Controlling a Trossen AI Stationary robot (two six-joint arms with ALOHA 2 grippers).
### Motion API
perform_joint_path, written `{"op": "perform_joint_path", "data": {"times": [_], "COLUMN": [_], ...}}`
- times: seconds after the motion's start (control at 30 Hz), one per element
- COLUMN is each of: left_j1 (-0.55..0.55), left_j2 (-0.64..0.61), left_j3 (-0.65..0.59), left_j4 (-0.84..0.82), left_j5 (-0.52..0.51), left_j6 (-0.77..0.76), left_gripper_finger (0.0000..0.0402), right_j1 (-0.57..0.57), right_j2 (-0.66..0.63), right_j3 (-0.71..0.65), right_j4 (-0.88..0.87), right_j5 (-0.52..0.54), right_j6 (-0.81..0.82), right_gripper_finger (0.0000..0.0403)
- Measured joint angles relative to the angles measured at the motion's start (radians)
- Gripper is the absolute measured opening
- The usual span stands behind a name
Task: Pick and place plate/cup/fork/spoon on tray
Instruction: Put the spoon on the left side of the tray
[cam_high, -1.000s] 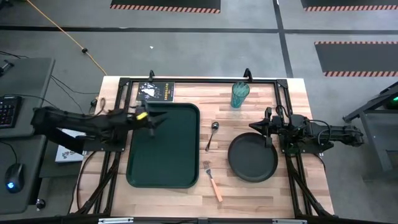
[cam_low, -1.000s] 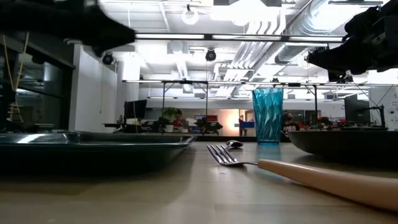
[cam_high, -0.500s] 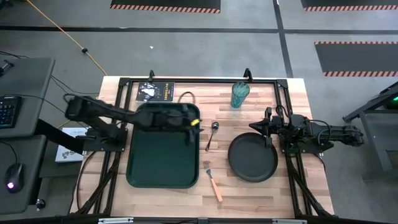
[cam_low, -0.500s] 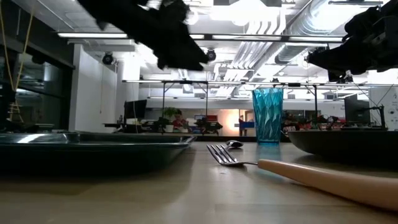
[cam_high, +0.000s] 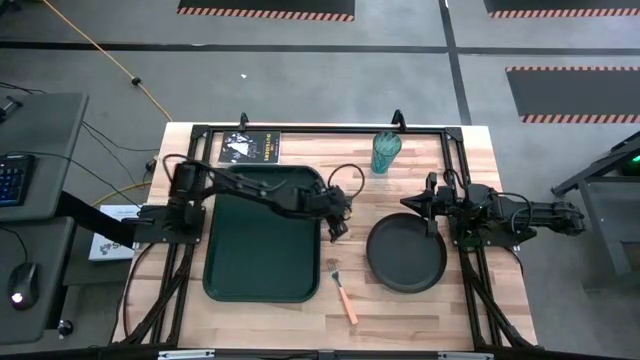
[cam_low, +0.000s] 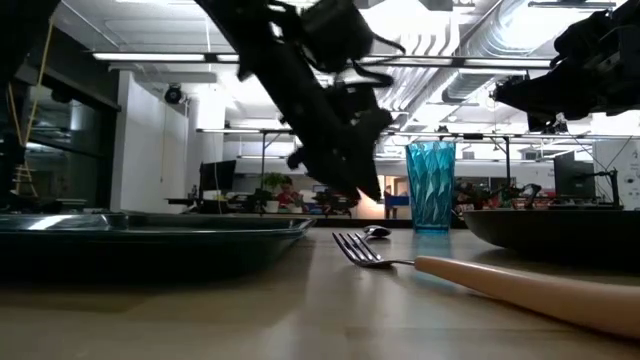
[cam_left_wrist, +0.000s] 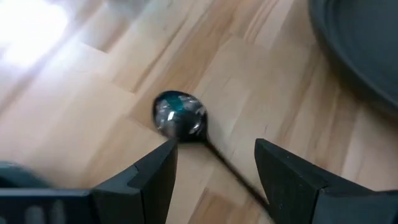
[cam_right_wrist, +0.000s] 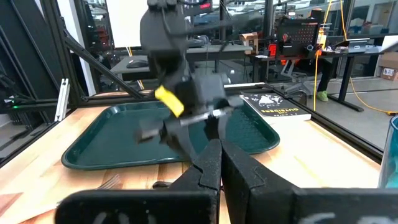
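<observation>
The dark spoon lies on the wood between the green tray and the black plate. My left gripper is open just above it, one finger on each side of its thin handle, near the bowl. In the high view this gripper covers most of the spoon. My right gripper is shut and empty, and hovers over the plate's far rim. The teal cup stands at the far edge. The tan-handled fork lies near the tray's near right corner.
My left arm reaches across the far part of the tray. A black booklet lies at the far left of the table. A black frame rail runs along the table's far edge and sides. Bare wood shows near the front edge.
My left gripper has swung from the tray's left side across the tray toward the table's right edge. It has come down over the spoon. The spoon, the other objects and my right arm have kept still.
</observation>
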Motion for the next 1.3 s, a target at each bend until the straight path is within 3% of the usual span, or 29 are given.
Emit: {"op": "perform_joint_path", "data": {"times": [0.3,0.6,0.73,0.97,1.07,1.3], "left_j1": [0.016,0.013,0.011,0.020,0.020,-0.020], "left_j2": [0.105,0.127,0.129,0.093,0.034,-0.109], "left_j3": [0.038,0.040,0.040,0.036,0.036,0.024], "left_j4": [-0.003,0.002,0.002,-0.013,-0.024,-0.037], "left_j5": [0.023,-0.029,-0.052,-0.048,-0.068,-0.230], "left_j6": [-0.097,-0.126,-0.096,0.052,0.141,0.321], "left_gripper_finger": [0.0205,0.0197,0.0152,0.0011,0.0014,0.0004], "right_j1": [0.000,0.000,0.000,0.000,0.000,0.000], "right_j2": [0.000,0.000,0.000,0.000,0.000,0.000], "right_j3": [0.000,0.000,0.000,0.000,0.000,0.000], "right_j4": [0.000,0.000,0.000,0.000,0.000,0.000], "right_j5": [0.000,0.000,0.000,0.000,0.000,0.000], "right_j6": [0.000,0.000,0.000,0.000,0.000,0.000], "right_gripper_finger": [0.0000,0.0000,0.0000,0.0000,0.0000,0.0000]}}
